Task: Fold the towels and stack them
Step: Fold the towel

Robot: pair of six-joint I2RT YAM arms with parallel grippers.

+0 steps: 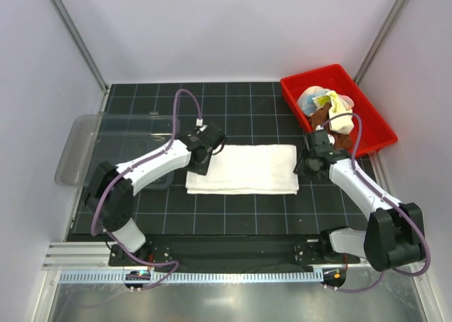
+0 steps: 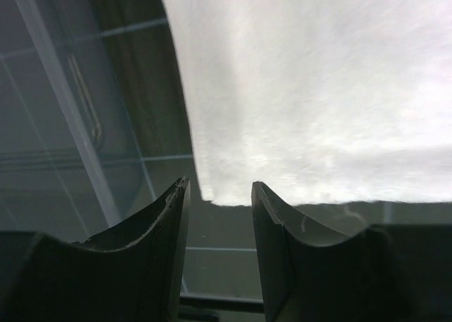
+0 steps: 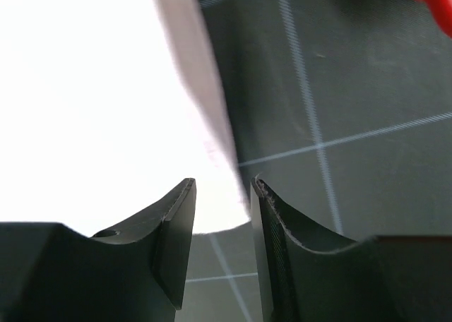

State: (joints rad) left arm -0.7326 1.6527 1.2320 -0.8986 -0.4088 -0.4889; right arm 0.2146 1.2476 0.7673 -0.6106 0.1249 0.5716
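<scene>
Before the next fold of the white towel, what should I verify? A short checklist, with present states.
1. White towel lies flat as a folded strip: ok.
2. Left pincer open and empty at its left end: ok.
3. Right pincer open and empty at its right end: ok.
4. Other towels folded: not ok, bunched in the red bin.
5. Hidden layers lined up: cannot tell.

The left end effector (image 1: 205, 158) sits at the left end of a folded towel (image 1: 242, 168), and the right end effector (image 1: 306, 164) at its right end. The towel lies flat on the table (image 1: 233, 219) between them. Behind the right end effector stands a bin (image 1: 371, 128) with a heap of towels (image 1: 326, 110) in it. A tray (image 1: 74, 152) lies to the left of the left end effector, at the table's left edge.
</scene>
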